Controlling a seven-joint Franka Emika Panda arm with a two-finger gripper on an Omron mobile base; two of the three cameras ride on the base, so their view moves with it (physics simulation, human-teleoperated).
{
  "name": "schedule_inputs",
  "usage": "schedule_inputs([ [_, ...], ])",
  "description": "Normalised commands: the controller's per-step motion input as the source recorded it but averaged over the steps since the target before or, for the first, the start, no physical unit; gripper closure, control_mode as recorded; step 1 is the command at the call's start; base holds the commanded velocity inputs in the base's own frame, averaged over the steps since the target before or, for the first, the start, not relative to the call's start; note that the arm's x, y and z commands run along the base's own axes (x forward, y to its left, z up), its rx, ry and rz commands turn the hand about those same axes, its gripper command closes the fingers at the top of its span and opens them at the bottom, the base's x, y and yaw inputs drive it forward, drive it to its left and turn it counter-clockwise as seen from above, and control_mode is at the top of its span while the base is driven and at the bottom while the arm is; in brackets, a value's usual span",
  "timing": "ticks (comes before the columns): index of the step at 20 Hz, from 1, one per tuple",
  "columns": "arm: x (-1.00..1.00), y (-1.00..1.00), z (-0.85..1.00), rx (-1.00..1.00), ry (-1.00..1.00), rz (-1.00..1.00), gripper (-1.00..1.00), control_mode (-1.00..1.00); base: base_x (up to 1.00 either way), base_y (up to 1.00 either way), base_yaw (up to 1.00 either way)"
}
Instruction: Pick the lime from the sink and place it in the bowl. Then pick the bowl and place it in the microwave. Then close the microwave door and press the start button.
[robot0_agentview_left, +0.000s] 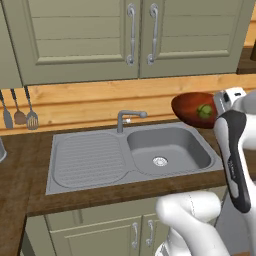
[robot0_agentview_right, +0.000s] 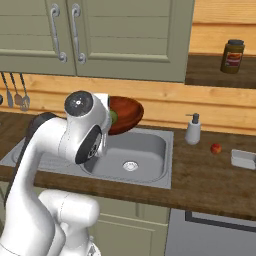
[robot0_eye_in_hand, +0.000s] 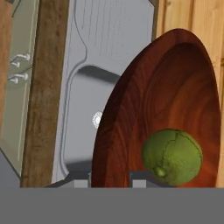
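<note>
The glossy reddish-brown bowl (robot0_agentview_left: 190, 107) hangs tilted in the air above the right rear of the sink (robot0_agentview_left: 172, 137), near the wooden back wall. The yellowish-green lime (robot0_agentview_left: 204, 111) lies inside the bowl, down by the held rim. My gripper (robot0_eye_in_hand: 111, 179) is shut on the bowl's rim, one finger on each side of it. In the hand view the bowl (robot0_eye_in_hand: 166, 96) and lime (robot0_eye_in_hand: 172, 156) loom close, with the sink basin (robot0_eye_in_hand: 83, 122) and its drain below. From the right base view, the bowl (robot0_agentview_right: 127, 114) and a sliver of lime (robot0_agentview_right: 114, 117) peek out behind my wrist. The microwave is out of view.
A grey tap (robot0_agentview_left: 129, 119) stands behind the basin, with the drainboard (robot0_agentview_left: 87, 157) to its left. Green-grey cabinet doors (robot0_agentview_left: 132, 35) hang just above. Utensils (robot0_agentview_left: 20, 112) hang on the left wall. A soap dispenser (robot0_agentview_right: 193, 129), a small red fruit (robot0_agentview_right: 216, 148) and a jar (robot0_agentview_right: 232, 56) are to the right.
</note>
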Motion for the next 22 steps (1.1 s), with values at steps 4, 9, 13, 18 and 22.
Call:
schedule_inputs([
  [4,-0.26,0.22,0.29,0.0,-0.01,0.0,1.0,-1.0,0.0,0.0,0.0],
  [9,-0.24,0.06,0.11,0.01,0.0,0.01,1.0,1.0,-0.41,-0.18,0.0],
  [13,0.0,0.0,0.0,0.0,0.0,0.0,1.0,1.0,-0.22,-0.5,-0.63],
  [18,0.0,0.0,0.0,0.0,0.0,0.0,1.0,1.0,0.0,-0.02,-0.99],
  [22,0.0,0.0,0.0,0.0,0.0,0.0,1.0,1.0,0.0,0.0,-1.0],
])
